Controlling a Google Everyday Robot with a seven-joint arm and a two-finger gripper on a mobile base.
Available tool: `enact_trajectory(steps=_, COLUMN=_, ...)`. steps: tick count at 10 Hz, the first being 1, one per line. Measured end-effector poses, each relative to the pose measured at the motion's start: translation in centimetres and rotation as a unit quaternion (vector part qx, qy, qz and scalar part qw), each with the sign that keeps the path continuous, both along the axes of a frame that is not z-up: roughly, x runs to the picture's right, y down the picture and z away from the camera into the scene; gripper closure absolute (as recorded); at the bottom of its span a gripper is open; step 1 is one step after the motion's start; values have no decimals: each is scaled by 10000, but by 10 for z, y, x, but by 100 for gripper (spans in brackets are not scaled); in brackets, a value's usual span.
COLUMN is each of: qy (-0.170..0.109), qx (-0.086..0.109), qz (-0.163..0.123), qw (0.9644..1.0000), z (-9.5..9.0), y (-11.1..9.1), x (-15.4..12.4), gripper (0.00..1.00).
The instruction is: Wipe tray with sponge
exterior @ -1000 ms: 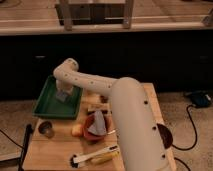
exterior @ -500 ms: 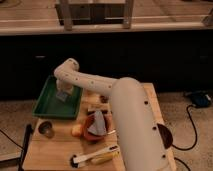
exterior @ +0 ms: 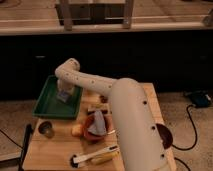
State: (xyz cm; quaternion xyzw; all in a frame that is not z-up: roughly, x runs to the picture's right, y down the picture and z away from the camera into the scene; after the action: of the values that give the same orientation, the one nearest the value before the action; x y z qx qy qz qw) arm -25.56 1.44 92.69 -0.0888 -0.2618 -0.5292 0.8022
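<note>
A green tray (exterior: 47, 104) sits at the back left of the wooden table. My white arm (exterior: 95, 82) reaches from the lower right across the table to the tray. My gripper (exterior: 64, 95) points down into the tray's right half, over a pale bluish object that may be the sponge (exterior: 63, 96). I cannot make out whether the gripper touches the tray floor.
A small metal cup (exterior: 46, 128) stands in front of the tray. A brown bowl with a blue-grey cloth (exterior: 96, 125), a yellow fruit (exterior: 76, 130), a white brush (exterior: 94, 155) and a dark bowl (exterior: 164, 135) lie on the wooden table (exterior: 47, 152).
</note>
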Motion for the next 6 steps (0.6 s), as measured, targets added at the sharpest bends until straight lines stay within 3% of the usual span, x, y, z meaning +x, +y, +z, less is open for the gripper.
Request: enact_trajectory(steps=6, qy=198, qx=-236, qz=-152, qw=9994, z=9, y=21, x=14, gripper=100)
